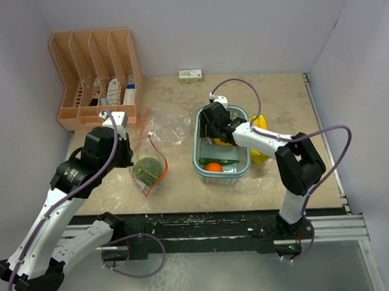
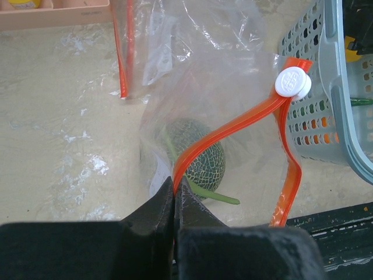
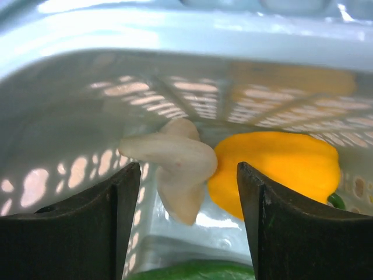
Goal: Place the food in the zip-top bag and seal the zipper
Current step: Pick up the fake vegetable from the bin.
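Left jaws clenched on orange zipper strip (image 2: 233, 131) of clear plastic zip-top bag (image 2: 192, 64), round green head (image 2: 207, 167) inside. Right jaws released, straddling pale lumpy piece (image 3: 180, 163) in light blue mesh basket (image 3: 70, 105); likely light, soft: pinch mid-body.

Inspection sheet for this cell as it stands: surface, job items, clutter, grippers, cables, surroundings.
Surface: beige table, scuffed and smeared.
Job's things: green head inside the bag; orange fruit and long green vegetable in the basket; bananas at its right edge.
Clutter: file rack back left; small box by the back wall.
Grippers: left gripper shut on the bag's zipper strip; right gripper open inside the basket, pale lump between its jaws, untouched.
Cables: purple cables loop along both arms.
Surroundings: white walls on three sides.
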